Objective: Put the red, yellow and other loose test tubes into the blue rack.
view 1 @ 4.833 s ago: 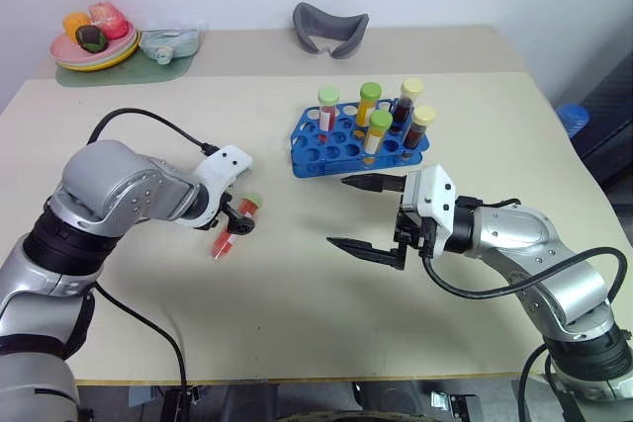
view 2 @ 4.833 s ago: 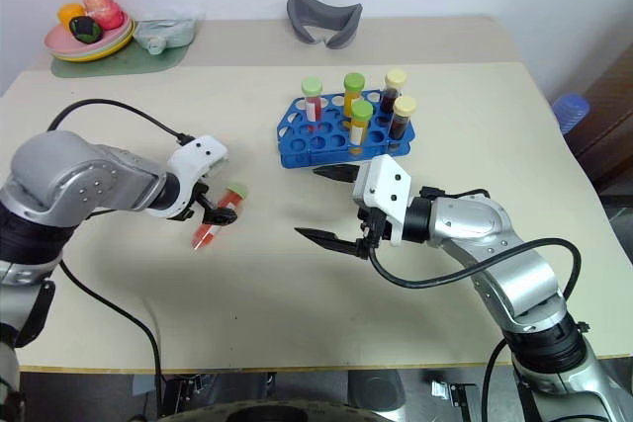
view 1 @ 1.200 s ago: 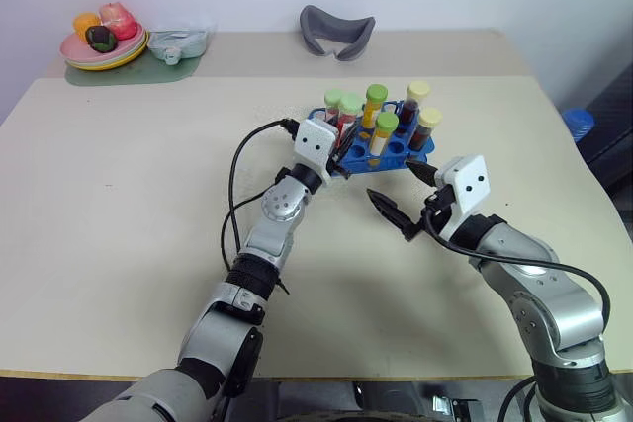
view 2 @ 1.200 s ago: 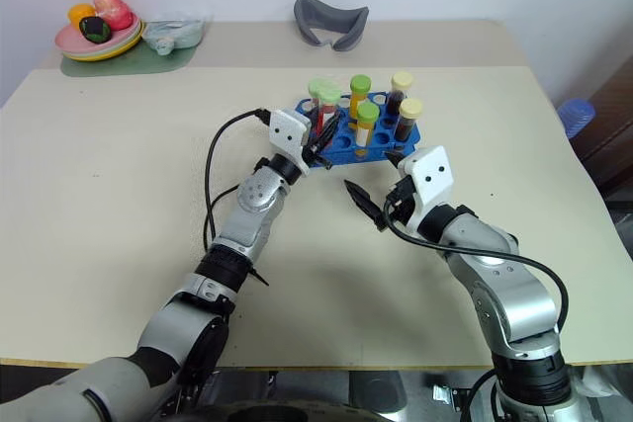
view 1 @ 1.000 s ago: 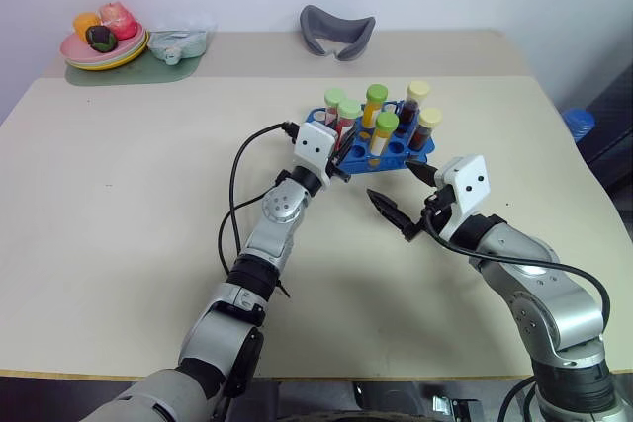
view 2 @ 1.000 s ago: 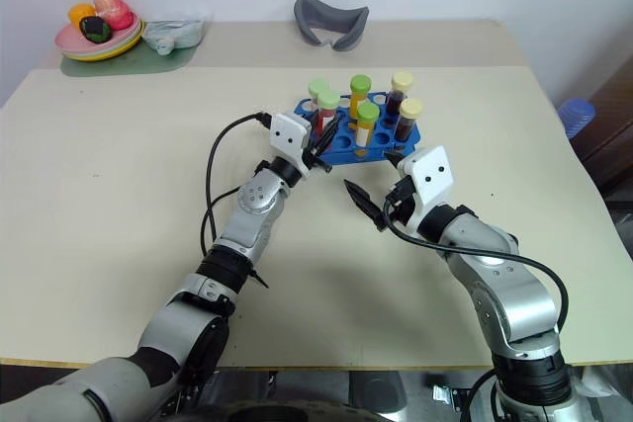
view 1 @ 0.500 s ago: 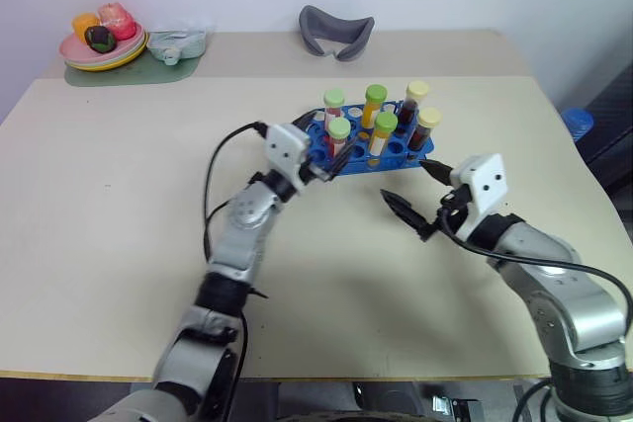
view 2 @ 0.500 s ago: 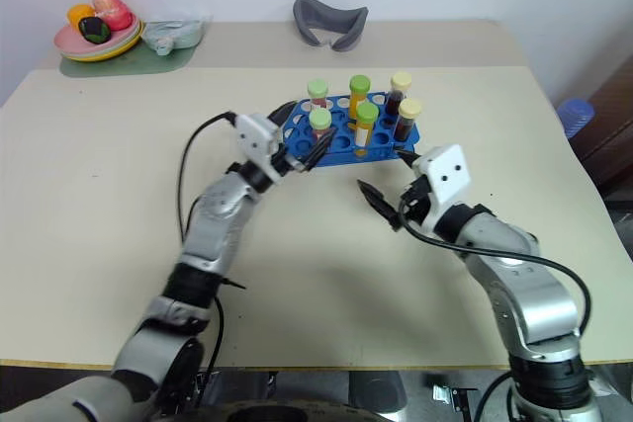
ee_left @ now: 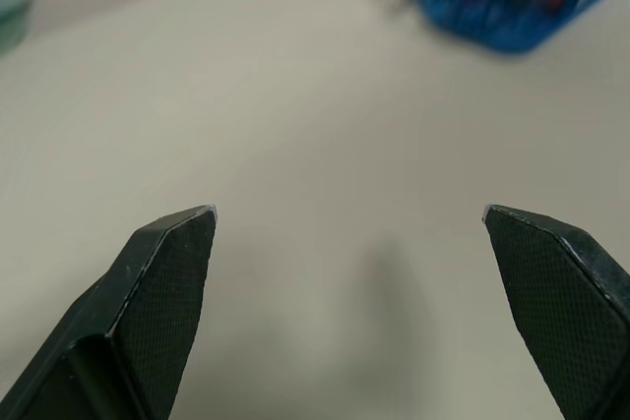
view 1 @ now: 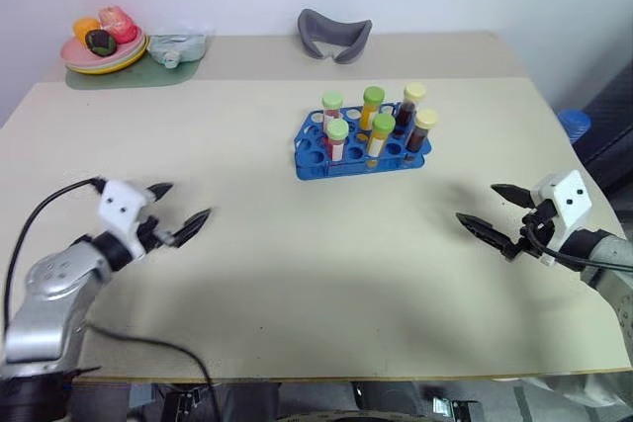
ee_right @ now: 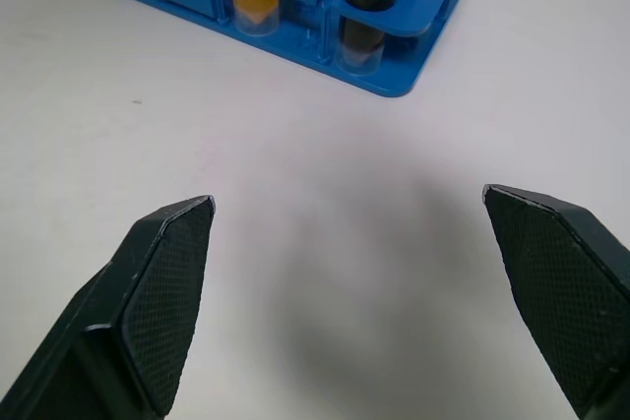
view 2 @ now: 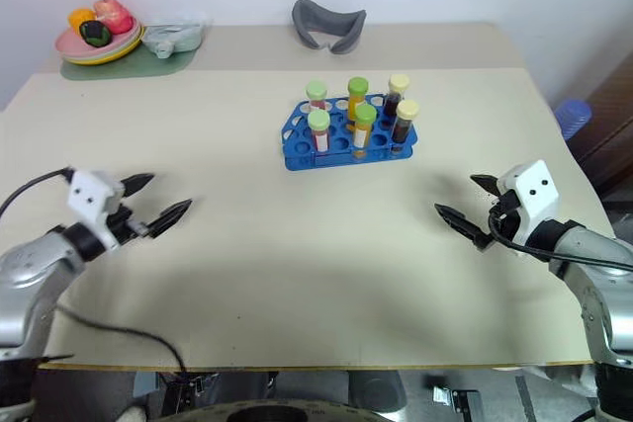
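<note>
The table [view 1: 297, 274] is bare near its front edge and in the middle; no loose tube lies on it. The blue rack [view 1: 361, 150] stands past the middle, toward the far edge and a little to the right, its long side running across the table. Six test tubes [view 1: 381, 133] stand upright in it with their caps up, in two rows. Among them are red ones with pale-green caps, yellow-orange ones with green caps and dark ones with cream caps.

The left gripper [view 1: 178, 212] hovers near the front left corner, its fingers [ee_left: 167, 272] spread wide apart with nothing between them. The right gripper [view 1: 490, 210] hovers near the right edge, its fingers [ee_right: 162, 282] also wide apart and empty. The rack lies ahead of both, inward toward the table's middle. The right gripper looks the nearer of the two and points across at the rack's right end. As far as these views show, nothing is left to pick up, so the task looks finished.

A second ago the left gripper was at the rack's near left corner, beside a red tube with a pale-green cap. That tube now stands in the front row, and the left arm has swung back toward the front left corner. The right arm has drawn away from the rack toward the right edge.
</note>
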